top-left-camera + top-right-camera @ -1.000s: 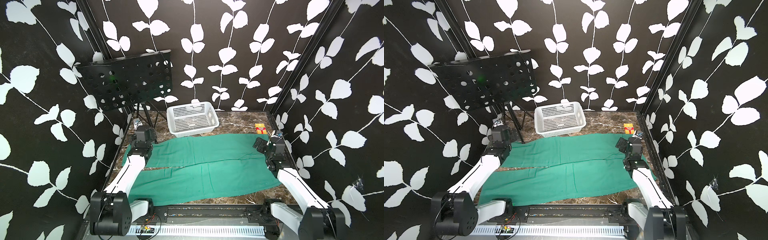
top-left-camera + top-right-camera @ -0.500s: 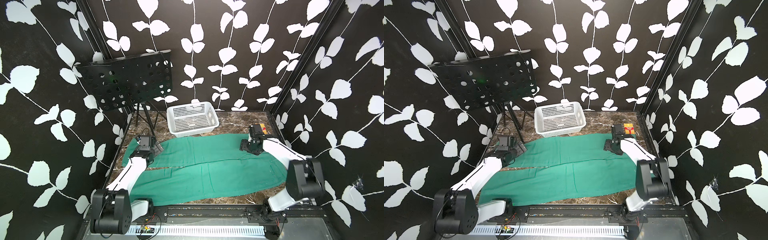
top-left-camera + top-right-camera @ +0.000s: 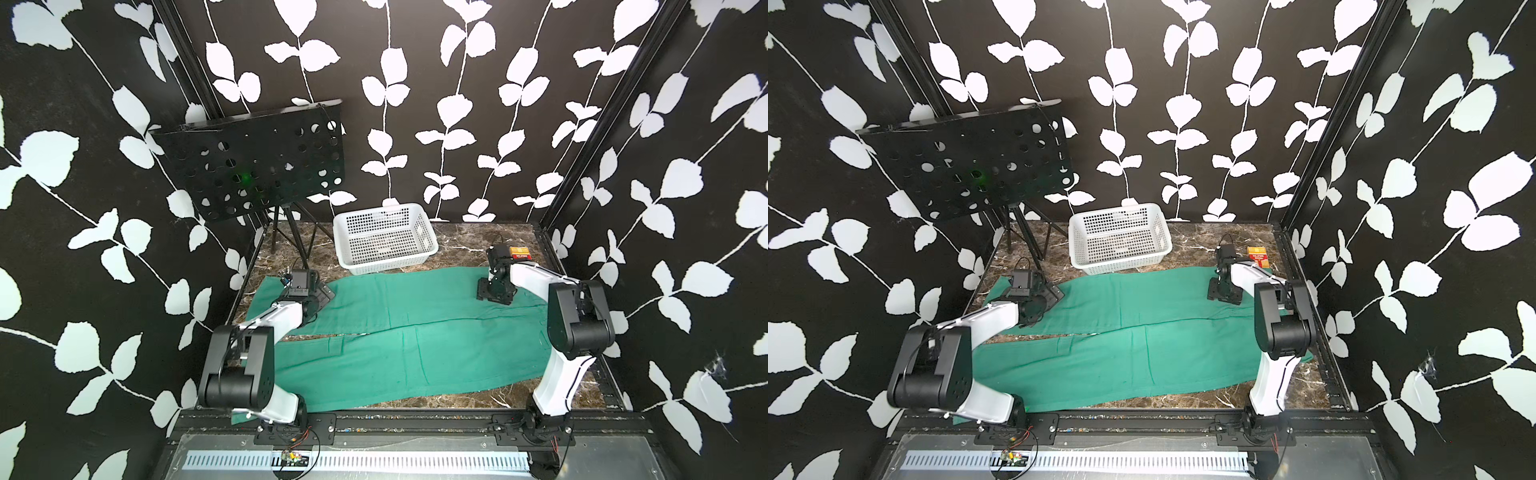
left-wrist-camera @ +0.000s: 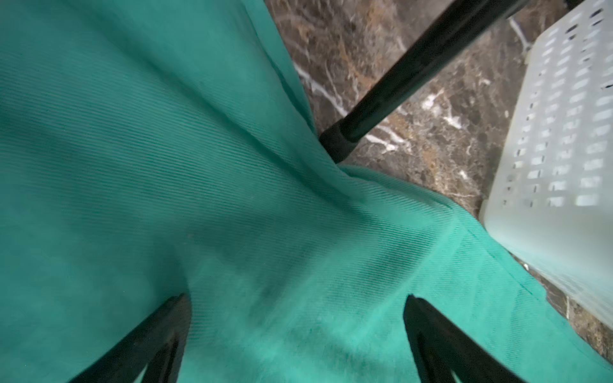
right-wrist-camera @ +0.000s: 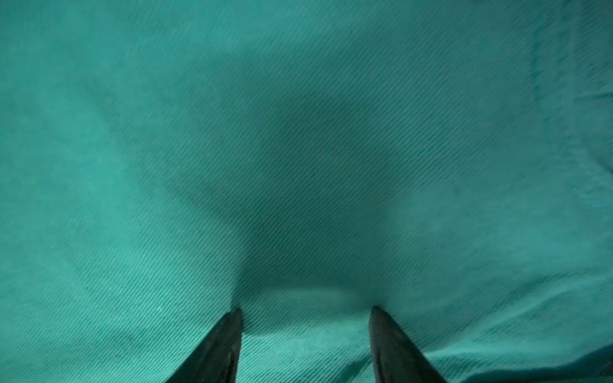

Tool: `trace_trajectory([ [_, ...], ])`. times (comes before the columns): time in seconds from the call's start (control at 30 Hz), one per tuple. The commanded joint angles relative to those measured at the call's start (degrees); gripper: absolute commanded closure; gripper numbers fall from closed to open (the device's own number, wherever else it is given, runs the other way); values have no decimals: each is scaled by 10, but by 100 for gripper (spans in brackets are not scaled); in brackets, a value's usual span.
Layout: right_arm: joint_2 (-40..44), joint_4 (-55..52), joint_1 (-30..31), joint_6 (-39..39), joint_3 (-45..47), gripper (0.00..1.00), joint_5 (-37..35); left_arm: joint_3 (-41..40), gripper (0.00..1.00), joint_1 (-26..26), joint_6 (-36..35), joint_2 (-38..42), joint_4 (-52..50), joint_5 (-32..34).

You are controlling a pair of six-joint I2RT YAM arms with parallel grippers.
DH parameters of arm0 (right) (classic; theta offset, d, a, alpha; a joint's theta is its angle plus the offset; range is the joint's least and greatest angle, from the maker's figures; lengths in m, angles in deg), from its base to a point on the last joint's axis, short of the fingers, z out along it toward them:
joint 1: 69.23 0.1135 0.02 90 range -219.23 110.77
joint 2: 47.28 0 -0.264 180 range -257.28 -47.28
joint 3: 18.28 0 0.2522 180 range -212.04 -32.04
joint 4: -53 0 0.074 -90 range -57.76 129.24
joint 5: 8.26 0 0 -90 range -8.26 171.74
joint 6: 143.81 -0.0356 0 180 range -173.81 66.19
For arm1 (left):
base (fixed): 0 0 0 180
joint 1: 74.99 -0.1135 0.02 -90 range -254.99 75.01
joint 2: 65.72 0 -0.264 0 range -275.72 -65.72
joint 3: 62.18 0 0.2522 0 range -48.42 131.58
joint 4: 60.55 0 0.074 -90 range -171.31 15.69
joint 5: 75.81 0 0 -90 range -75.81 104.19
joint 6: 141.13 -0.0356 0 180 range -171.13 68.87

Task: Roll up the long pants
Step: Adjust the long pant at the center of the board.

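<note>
- In both top views, the large teal-green woven long pants (image 3: 415, 328) (image 3: 1142, 336) lie flat on the brown marble tabletop (image 3: 461, 245). Their long axis runs side to side, with the waist toward the right arm and the cuffs toward the left. The two legs lie parallel, one far and one near. A white perforated plastic basket (image 3: 429, 232) stands just past the far hem.
- Both arms reach over the far leg. The left gripper (image 3: 322, 293) is near the cuff end and the right gripper (image 3: 494, 297) is toward the waist. The near leg lies robot-ward of both grippers, so the next move is probably to fold the far leg toward the robot, onto the near one.
- In the left wrist view, the left gripper (image 4: 295, 298) is released. Its fingers are spread wide with the tips down at the cloth, and the hem is close ahead beside a black stand leg (image 4: 414, 73).
- In the right wrist view, the right gripper (image 5: 306, 310) has its jaws partly apart and its tips on the cloth. A faint ridge lies between them, and nothing looks clamped.
</note>
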Motion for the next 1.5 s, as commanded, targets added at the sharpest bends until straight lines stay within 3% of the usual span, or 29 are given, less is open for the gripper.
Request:
trace_trajectory([
  [0.0,-32,-10,-35,5,-29,38,-40,16,1,-1,11,-12,29,-24],
  [0.17,-60,-16,-57,13,-78,38,-50,44,1,-1,0,-28,2,-27],
  [0.3,-43,-15,-54,29,-103,30,-13,58,1,-1,8,-1,-41,-6],
  [0.5,68,-12,-17,22,-54,24,7,78,1,0,95,95,-264,59],
  [0.67,143,-36,32,0,18,25,22,42,1,0,161,171,-403,42],
  [0.87,208,-38,92,-27,81,25,39,-74,1,-1,185,243,-301,23],
  [1.07,238,-23,98,-43,110,24,45,-141,1,-8,194,225,-172,31],
  [1.27,263,-24,98,-37,113,24,26,-109,1,-48,127,146,-130,27],
  [1.47,288,-27,99,-35,129,24,22,-50,1,-73,96,121,-202,10],
])
